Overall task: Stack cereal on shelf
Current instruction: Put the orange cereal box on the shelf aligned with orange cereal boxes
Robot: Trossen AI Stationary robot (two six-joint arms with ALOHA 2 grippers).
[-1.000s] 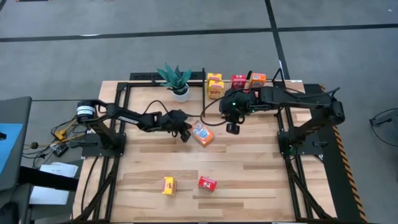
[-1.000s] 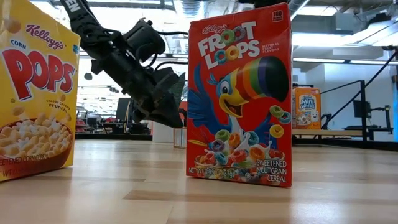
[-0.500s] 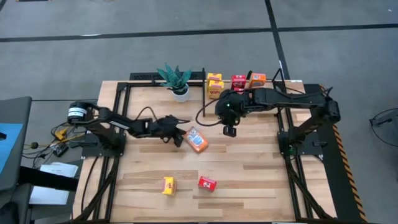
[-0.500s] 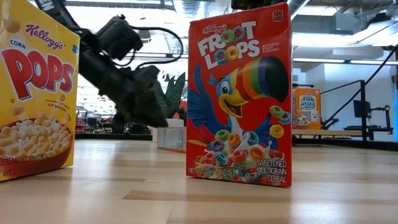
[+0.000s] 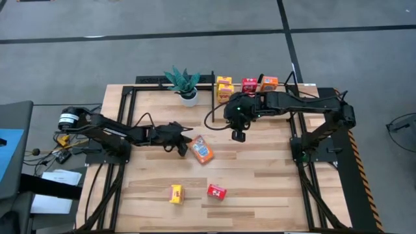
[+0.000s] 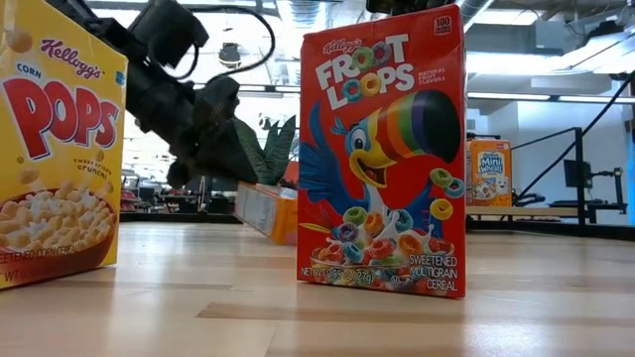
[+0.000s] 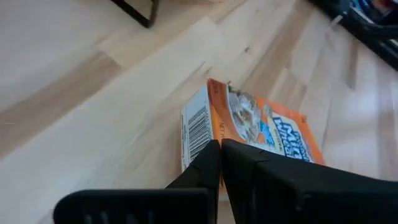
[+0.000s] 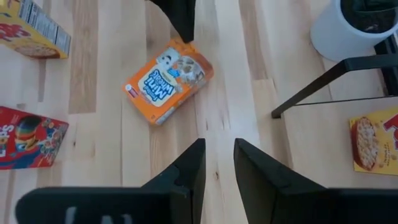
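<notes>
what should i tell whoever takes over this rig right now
Left hand: shut, holding a corner of the orange cardboard cereal box tilted up mid-table.
Right hand: jaws slightly apart, empty, hovering beside that box.
Done: yellow, red and orange boxes on the black-framed wooden shelf at the back.
Left: the orange box, plus the small yellow box and small red box at the front.
</notes>
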